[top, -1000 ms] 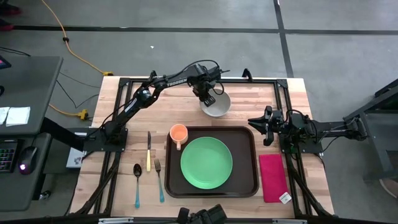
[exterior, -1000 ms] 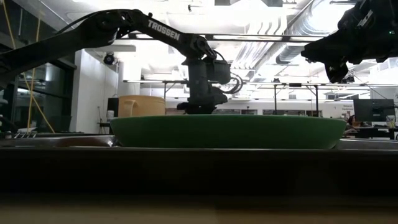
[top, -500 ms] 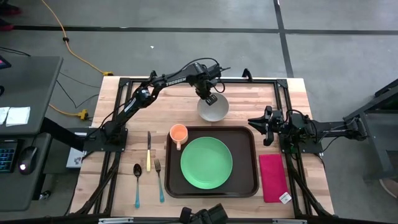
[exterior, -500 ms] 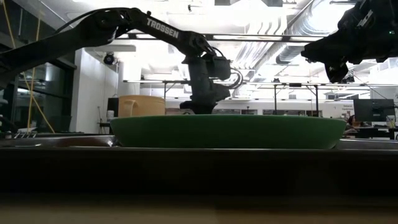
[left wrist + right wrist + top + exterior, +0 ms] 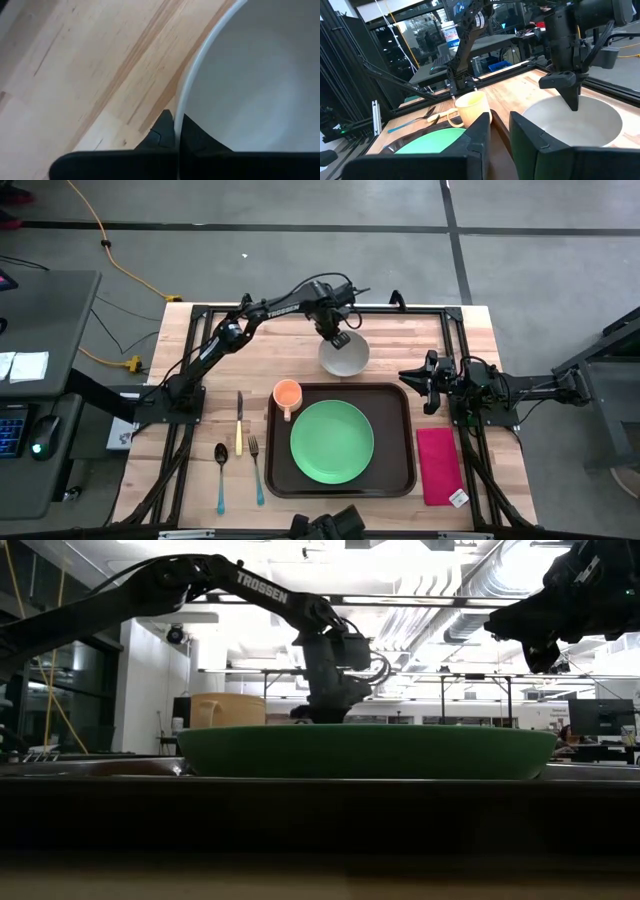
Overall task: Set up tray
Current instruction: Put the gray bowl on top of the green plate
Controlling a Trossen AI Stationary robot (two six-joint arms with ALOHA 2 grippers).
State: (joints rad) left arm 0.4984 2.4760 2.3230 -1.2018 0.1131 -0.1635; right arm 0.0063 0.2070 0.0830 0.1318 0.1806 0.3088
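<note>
A white bowl [image 5: 346, 358] stands on the wooden table just beyond the far edge of the dark-brown tray [image 5: 395, 405]. My left gripper [image 5: 338, 338] is shut on the bowl's far rim. On the tray lie a round green plate [image 5: 332, 442] and an orange cup [image 5: 287, 393] at the far left corner. A red-pink napkin [image 5: 438, 465] lies flat on the table right of the tray. My right gripper [image 5: 414, 378] hovers by the tray's far right corner, fingers slightly apart [image 5: 500, 127], with nothing between them. My left gripper pinches the bowl's rim [image 5: 182, 107] on its far side, one finger inside the bowl and one outside. The fingers [image 5: 572, 100] come from above, pointing steeply down. The bowl [image 5: 580, 125] sits on the table, its mouth up.
A knife [image 5: 239, 425], a fork [image 5: 256, 470] and a spoon [image 5: 221, 475] lie on the table left of the tray. Black frame rails [image 5: 300, 310] run along the table's edges. Bare wood [image 5: 420, 335] shows right of the bowl.
My left gripper has shut on the bowl's far rim and tipped slightly at the wrist while staying in place. The bowl has shifted a little toward the tray.
</note>
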